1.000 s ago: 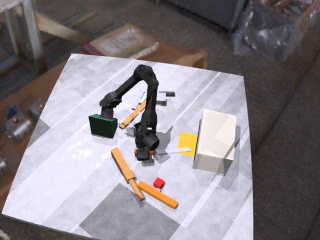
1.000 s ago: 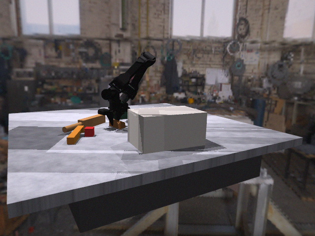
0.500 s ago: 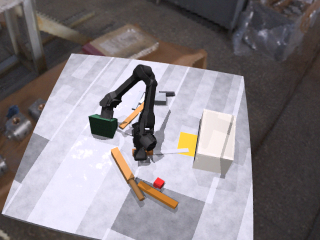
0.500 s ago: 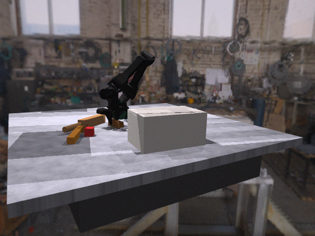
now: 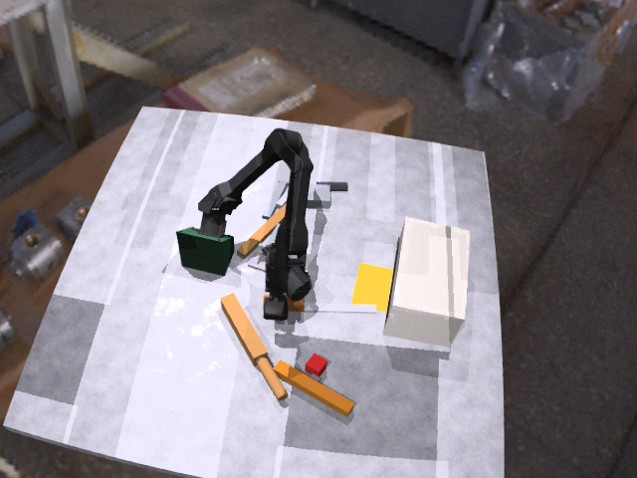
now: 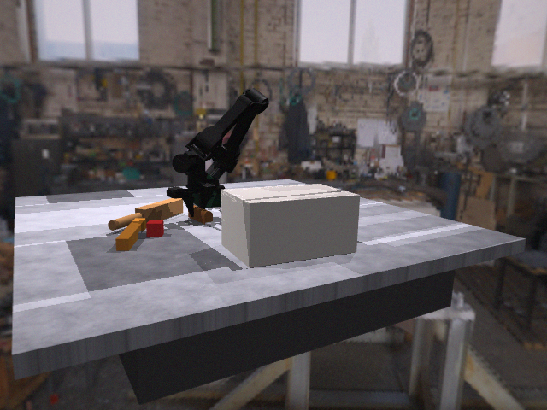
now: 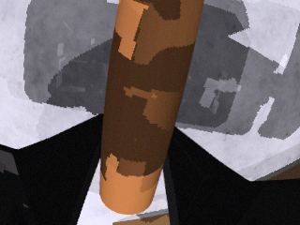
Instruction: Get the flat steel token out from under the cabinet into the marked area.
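My gripper [image 5: 276, 309] [image 6: 192, 206] is shut on the round orange-brown handle [image 7: 150, 88] [image 6: 203, 214] of a wooden tool and holds it low over the table, left of the marked area. A bit of the tool [image 5: 296, 304] shows beside the fingers in the top view. The white cabinet [image 5: 431, 280] [image 6: 291, 225] stands at the right. The yellow marked area [image 5: 370, 286] lies on the table [image 5: 128, 401] in front of it. The steel token is not visible in any view, and the vent slots do not show.
An orange paddle with a round handle [image 5: 246, 328] [image 6: 158, 207], an orange bar [image 5: 314, 388] [image 6: 129, 236] and a small red cube [image 5: 316, 363] [image 6: 155, 228] lie near the front. Another orange stick [image 5: 262, 231] and a grey piece [image 5: 328, 189] lie by the arm's green base [image 5: 204, 250].
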### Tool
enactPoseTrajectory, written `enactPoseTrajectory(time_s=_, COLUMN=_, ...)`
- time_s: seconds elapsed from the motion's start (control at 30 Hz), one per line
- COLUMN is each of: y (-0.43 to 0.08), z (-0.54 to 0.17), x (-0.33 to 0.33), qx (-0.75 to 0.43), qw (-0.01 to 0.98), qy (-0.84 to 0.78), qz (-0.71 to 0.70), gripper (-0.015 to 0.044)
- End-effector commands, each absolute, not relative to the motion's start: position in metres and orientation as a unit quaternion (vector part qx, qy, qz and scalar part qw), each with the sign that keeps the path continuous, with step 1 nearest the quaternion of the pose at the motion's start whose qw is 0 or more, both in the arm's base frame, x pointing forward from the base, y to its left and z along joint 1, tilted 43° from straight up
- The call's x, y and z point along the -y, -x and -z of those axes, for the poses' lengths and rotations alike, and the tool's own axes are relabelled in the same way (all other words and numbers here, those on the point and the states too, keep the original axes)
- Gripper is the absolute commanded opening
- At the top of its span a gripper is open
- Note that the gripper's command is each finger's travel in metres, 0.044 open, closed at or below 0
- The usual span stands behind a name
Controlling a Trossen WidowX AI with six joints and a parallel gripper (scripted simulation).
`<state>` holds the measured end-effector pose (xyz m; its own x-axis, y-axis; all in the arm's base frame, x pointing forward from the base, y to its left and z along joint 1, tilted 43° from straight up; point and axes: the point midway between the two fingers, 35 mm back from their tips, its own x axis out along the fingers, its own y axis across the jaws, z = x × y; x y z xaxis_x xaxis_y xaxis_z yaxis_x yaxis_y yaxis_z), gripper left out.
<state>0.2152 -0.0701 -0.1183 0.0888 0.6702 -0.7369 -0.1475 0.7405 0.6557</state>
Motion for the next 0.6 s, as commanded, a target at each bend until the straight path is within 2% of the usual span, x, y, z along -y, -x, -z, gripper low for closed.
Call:
enactPoseTrajectory(time_s=0.0, y=-0.2147, z=0.1181, x=0.0711, qx=-0.614, qw=0.703, qy=-0.231, qz=-0.276, gripper=0.0000)
enactPoseTrajectory(time_s=0.57, y=-0.2147, z=0.1182, x=0.0713, qx=-0.631, qw=0.686, qy=-0.278, qz=-0.234, gripper=0.0000)
